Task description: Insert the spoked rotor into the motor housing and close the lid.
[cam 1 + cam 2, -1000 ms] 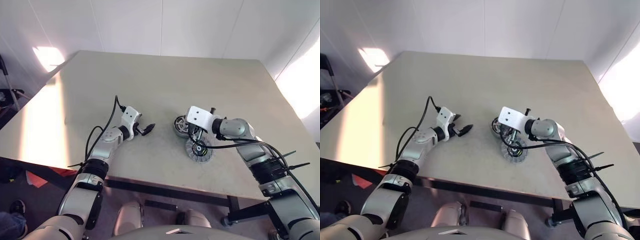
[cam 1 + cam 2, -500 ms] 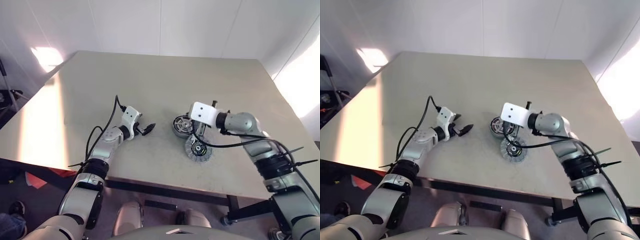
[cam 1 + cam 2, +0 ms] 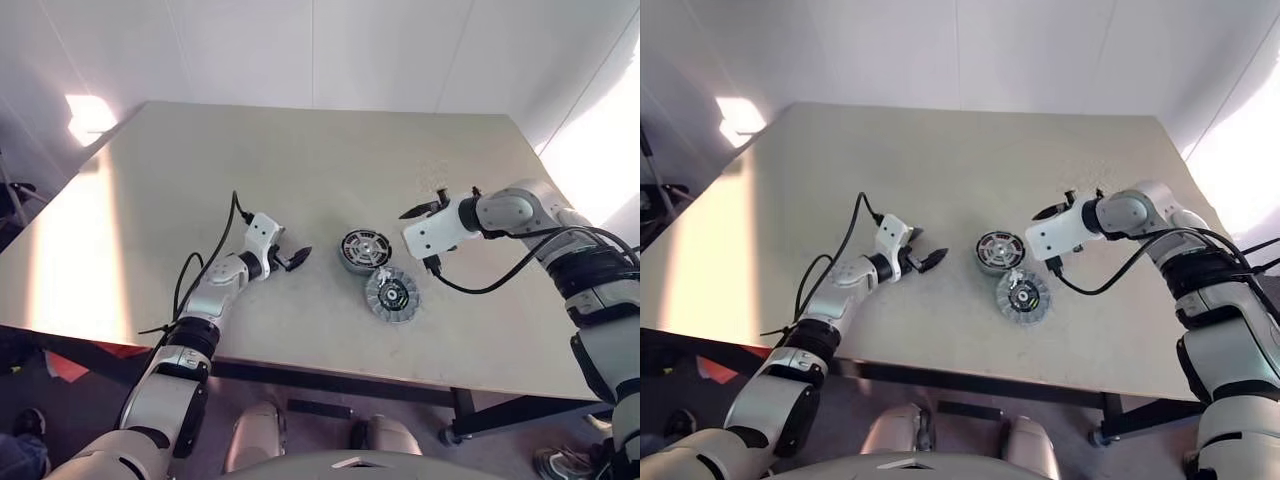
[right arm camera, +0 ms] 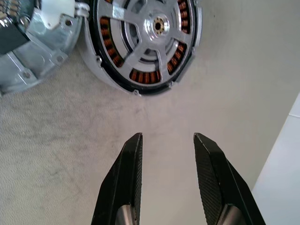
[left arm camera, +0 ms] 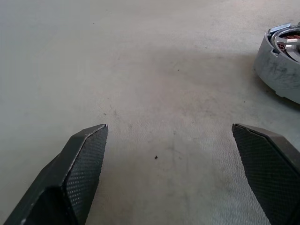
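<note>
The rotor [image 4: 151, 35] sits inside the housing [image 3: 363, 251], its silver spokes lying over the ring of copper windings, near the centre of the head-camera frame. The housing rests flat on the desk [image 3: 300, 170]. The lid [image 3: 392, 294] lies flat on the desk just beside the housing, toward the lower right of it; in the right wrist view their rims appear to touch, though contact cannot be confirmed. The lid is not on the housing. The right gripper [image 3: 437, 207] is in the air to the right of the housing, clear of both parts, and holds nothing. Its fingers [image 4: 129, 178] are parted with a moderate gap, bare desk showing between them, and point toward the housing. The left gripper [image 3: 298, 258] is low over the desk, left of the housing and apart from it. Its fingers [image 5: 79, 164] are spread wide and hold nothing; the rim of the housing shows at the upper right edge of the left wrist view.
</note>
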